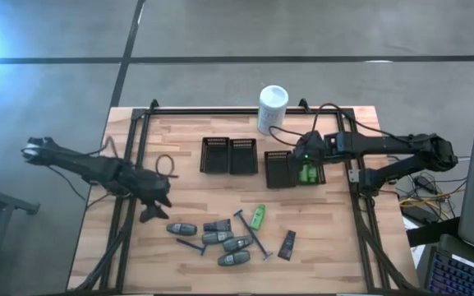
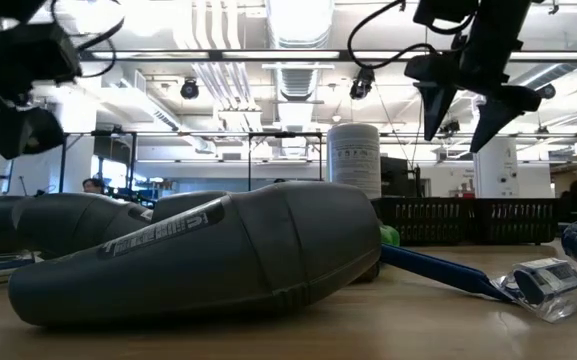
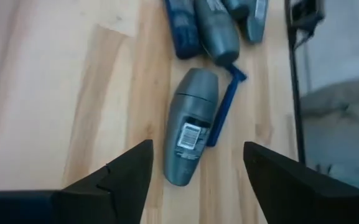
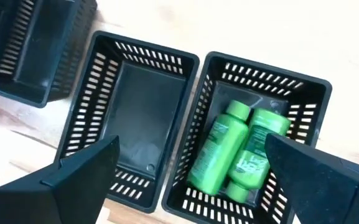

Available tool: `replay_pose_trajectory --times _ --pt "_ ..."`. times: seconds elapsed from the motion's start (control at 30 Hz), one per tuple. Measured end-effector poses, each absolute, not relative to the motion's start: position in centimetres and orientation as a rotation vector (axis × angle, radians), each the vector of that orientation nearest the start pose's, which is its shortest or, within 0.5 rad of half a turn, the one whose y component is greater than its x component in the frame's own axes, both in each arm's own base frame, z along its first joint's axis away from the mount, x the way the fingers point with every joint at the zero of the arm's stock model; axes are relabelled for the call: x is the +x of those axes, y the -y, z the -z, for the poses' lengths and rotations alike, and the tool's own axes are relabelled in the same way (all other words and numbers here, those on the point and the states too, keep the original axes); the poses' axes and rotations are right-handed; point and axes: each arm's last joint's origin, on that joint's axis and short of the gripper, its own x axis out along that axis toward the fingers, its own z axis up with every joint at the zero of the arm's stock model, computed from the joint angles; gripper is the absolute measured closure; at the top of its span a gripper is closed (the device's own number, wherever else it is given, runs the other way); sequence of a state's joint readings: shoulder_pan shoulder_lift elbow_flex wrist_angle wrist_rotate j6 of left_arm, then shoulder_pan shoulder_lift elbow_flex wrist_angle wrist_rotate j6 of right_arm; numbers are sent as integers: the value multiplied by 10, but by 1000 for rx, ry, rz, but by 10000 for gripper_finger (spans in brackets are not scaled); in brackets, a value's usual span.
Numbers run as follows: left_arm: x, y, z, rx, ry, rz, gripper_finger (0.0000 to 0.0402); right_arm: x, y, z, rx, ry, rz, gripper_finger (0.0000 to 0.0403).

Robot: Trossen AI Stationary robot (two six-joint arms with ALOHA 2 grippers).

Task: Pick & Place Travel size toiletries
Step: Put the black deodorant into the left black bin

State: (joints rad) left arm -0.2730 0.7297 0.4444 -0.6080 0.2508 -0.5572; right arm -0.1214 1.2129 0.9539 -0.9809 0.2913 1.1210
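Note:
Several grey oval bottles (image 1: 218, 238), a green bottle (image 1: 257, 216), two blue razors (image 1: 249, 232) and black flat tubes (image 1: 287, 244) lie flat on the table's near part. My left gripper (image 1: 154, 207) is open and hovers left of them. In its wrist view, the gripper (image 3: 195, 180) looks down on one grey bottle (image 3: 191, 134) with a razor (image 3: 224, 112) beside it. My right gripper (image 1: 304, 154) hangs open over the right-hand trays. Below that gripper (image 4: 191, 180), green bottles (image 4: 232, 152) lie in one tray (image 4: 303, 93), next to a bare tray (image 4: 139, 112).
Two more black slotted trays (image 1: 228, 155) stand at the table's middle. A tall white container (image 1: 273, 108) stands near the far edge. A cable loop (image 1: 166, 165) lies by the left arm. Bare wood shows between the trays and the toiletries.

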Motion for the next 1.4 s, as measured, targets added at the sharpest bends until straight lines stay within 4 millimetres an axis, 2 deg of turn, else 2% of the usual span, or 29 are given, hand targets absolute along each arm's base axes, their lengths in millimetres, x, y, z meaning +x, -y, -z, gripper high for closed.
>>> replay_pose_trajectory --times 0.13,0.33,0.4,0.5,0.63,0.8,0.97,1.03,1.07,1.23,1.4 --pt "151 58 -195 -372 -1092 221 109 207 31 -253 854 -903 1004 3" --pt "179 80 -184 -189 -1185 236 62 207 30 -252 854 -908 1005 3" --pt "184 87 -177 -126 -1223 242 57 207 30 -252 854 -908 1004 3" --pt "196 101 -176 -105 -1179 291 57 207 30 -252 854 -909 1004 3" --pt "205 110 -164 -71 -1166 274 61 207 30 -252 851 -910 1003 3" --pt "213 112 -144 -41 -1200 172 80 207 30 -251 836 -920 995 3" --pt "216 113 -135 -49 -1240 119 152 207 30 -251 832 -924 994 3" --pt "216 113 -138 -75 -1232 88 189 207 30 -252 833 -922 995 3" --pt "216 112 -141 -99 -1226 64 194 206 30 -252 832 -919 996 3" --pt "209 98 -156 -245 -1225 -115 194 205 31 -254 830 -879 1032 3" --pt "210 73 -179 -474 -1071 -317 194 203 31 -258 817 -811 1073 3"
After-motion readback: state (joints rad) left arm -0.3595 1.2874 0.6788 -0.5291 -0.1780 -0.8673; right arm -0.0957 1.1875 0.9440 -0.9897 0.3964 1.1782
